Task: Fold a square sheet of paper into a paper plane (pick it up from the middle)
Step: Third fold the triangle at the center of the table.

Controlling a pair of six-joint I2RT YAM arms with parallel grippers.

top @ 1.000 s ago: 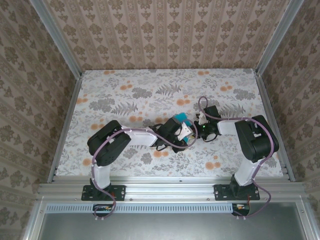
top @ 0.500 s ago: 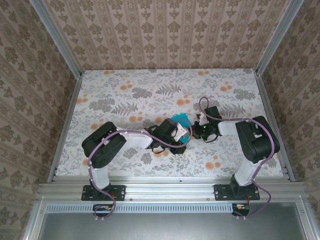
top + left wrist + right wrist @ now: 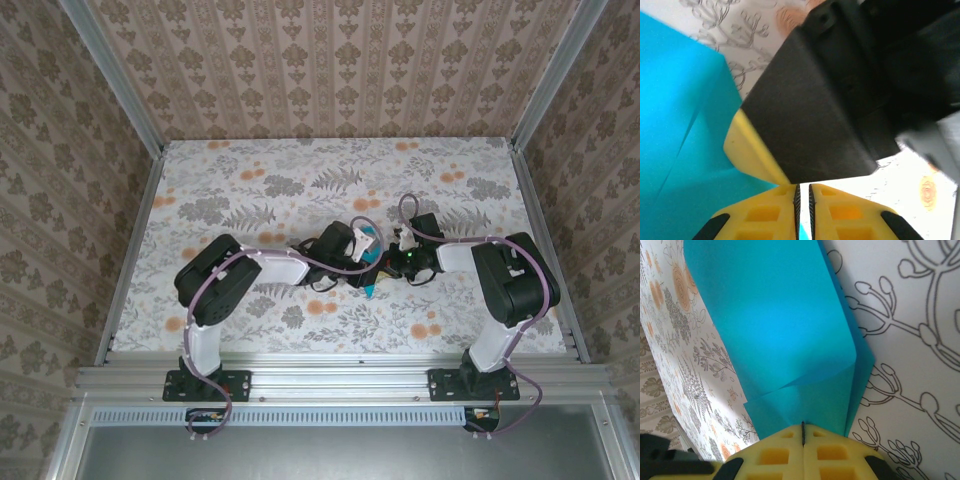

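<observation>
The square sheet of paper [image 3: 790, 330] is teal-blue and creased, with one flap folded over another. It shows in the top view as a narrow strip [image 3: 370, 268] at mid-table between the two arms. My right gripper [image 3: 803, 424] is shut on the paper's near edge, and the sheet fans out ahead of its yellow fingers. My left gripper [image 3: 803, 186] stands with a thin slit between its jaws, and table and a sliver of teal show through it. It sits close against the right gripper's black body [image 3: 840, 100], with the paper [image 3: 675, 125] to its left.
The floral table surface [image 3: 250, 190] stretches behind and to both sides of the grippers. Metal frame rails [image 3: 130, 240] and wallpapered walls close it in. The two wrists [image 3: 385, 258] nearly touch at the centre.
My left gripper has shifted toward the back and closer to the right gripper, and its jaws have parted slightly. The paper now looks narrower and more edge-on from above.
</observation>
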